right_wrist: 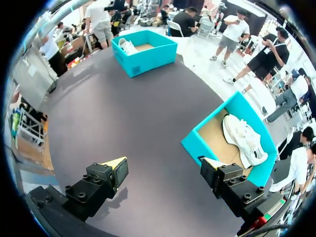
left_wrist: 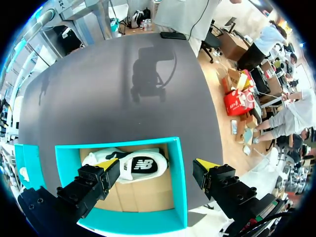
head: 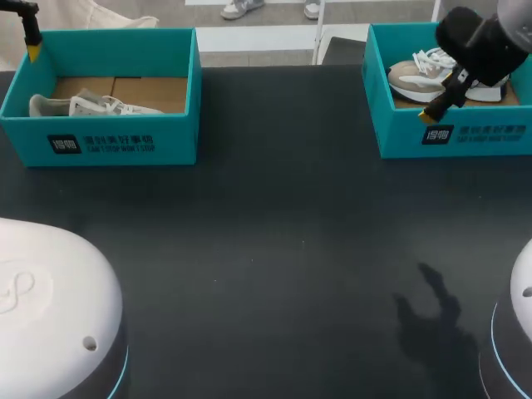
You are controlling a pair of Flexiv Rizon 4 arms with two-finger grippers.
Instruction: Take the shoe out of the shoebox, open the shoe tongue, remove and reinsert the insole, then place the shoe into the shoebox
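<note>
Right gripper spread wide, shoe in shoebox just beyond one finger

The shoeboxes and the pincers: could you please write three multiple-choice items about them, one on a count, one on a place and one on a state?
1. How many shoeboxes stand on the table?
A. one
B. two
C. three
2. Where is the left pincer?
A. over the left shoebox
B. over the table's middle
C. inside a shoe
3. The right pincer is:
A. shut on a shoe
B. shut on a box wall
C. open and empty

Answers:
1 B: the head view shows the left shoebox and the right shoebox.
2 A: its wrist view looks down into that box.
3 C: its fingers stand wide apart, touching nothing.
</note>
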